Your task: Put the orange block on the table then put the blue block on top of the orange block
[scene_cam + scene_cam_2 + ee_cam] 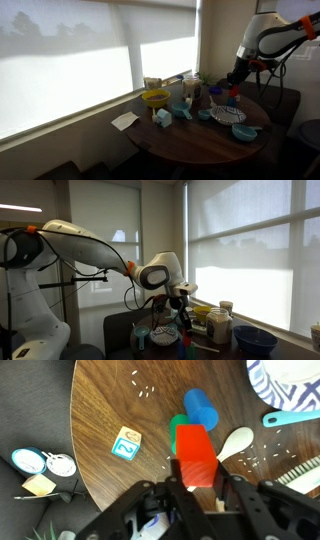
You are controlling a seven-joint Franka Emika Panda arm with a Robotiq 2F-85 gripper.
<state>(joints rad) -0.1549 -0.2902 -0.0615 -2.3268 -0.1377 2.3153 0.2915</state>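
Note:
In the wrist view my gripper is shut on the orange block and holds it above the round brown table. The blue block lies on the table just beyond it, next to a green piece. In an exterior view the gripper hangs over the far side of the table, with the orange block a red spot at its tip. In an exterior view the gripper points down over the clutter; blocks can be made out below it there.
A number "2" cube, a white spoon, a blue-patterned plate and a light-blue utensil lie close by. A yellow bowl, jars and a dark blue bowl stand on the table. The table edge is at the left in the wrist view.

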